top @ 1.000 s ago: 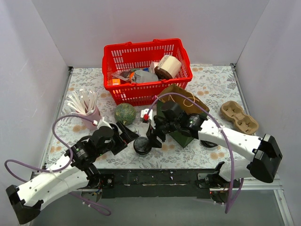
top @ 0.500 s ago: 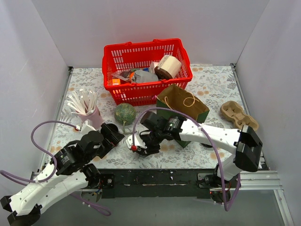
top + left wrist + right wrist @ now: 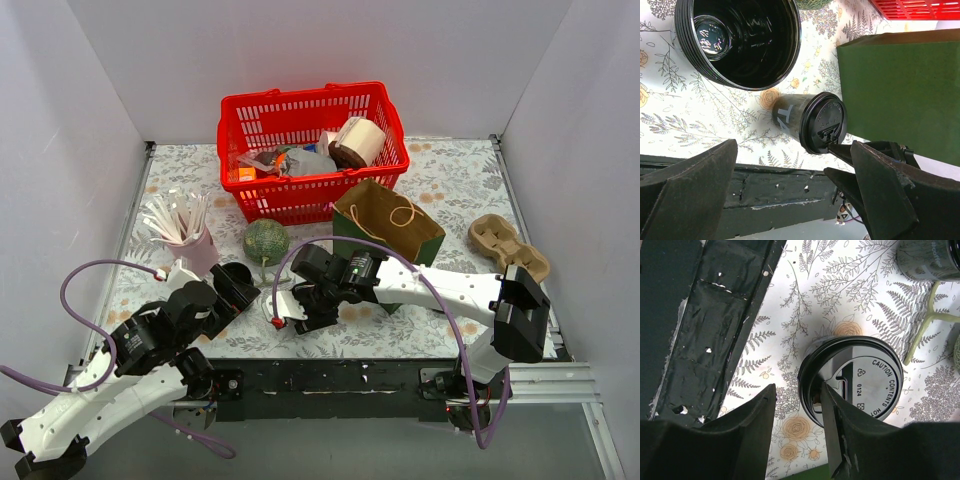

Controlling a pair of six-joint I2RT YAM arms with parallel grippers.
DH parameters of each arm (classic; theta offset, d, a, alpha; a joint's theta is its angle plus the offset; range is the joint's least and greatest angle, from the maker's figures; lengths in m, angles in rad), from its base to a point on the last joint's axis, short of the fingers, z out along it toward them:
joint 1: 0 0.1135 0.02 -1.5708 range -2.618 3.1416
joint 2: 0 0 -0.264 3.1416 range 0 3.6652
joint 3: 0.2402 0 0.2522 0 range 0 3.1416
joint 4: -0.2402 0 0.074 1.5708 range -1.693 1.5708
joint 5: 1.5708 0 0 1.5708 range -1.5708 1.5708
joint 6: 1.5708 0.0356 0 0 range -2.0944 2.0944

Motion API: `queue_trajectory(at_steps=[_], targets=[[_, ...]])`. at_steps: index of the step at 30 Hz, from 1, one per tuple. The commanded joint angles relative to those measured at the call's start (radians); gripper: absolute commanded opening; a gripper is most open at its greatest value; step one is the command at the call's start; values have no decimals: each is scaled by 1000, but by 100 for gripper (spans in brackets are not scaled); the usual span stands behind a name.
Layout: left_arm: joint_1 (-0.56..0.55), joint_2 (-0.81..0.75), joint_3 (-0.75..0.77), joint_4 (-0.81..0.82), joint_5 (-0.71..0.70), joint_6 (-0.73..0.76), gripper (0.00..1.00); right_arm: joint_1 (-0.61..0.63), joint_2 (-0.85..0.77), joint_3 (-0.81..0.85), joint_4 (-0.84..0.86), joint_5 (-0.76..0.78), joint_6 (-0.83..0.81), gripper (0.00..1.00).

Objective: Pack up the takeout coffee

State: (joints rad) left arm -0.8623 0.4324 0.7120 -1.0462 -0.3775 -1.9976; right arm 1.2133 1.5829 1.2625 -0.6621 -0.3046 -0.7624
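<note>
The takeout coffee, a small black cup [image 3: 790, 117] with a grey label and a black sip lid [image 3: 865, 380], stands on the floral cloth near the front edge, next to the green paper bag [image 3: 385, 225]. My right gripper [image 3: 799, 390] is open and low over it. One finger lies over the lid's left part and the other is outside the cup. In the top view the right gripper [image 3: 298, 305] hides most of the cup. My left gripper [image 3: 790, 200] is wide open and empty, just left of the cup [image 3: 240, 290].
A stack of open black cups [image 3: 737, 40] stands just behind the left gripper. A green melon [image 3: 265, 238], a pink cup of white sticks [image 3: 185, 235], a red basket [image 3: 310, 150] of goods and a tan cardboard cup tray [image 3: 508, 248] are also there. The black front rail [image 3: 765, 185] is close.
My right gripper has moved down from beside the bag onto the cup. My left arm has drawn back to the left, away from the cup.
</note>
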Motion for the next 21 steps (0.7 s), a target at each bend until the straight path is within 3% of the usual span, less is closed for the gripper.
queue_trajectory(at_steps=[1,21], targets=[[0,-9,4,-6,-18,-58,98,11,2,21,18,25,9,49],[0,-21,-6,12,-8,-58,98,14,-44,37,66,67,15,50]])
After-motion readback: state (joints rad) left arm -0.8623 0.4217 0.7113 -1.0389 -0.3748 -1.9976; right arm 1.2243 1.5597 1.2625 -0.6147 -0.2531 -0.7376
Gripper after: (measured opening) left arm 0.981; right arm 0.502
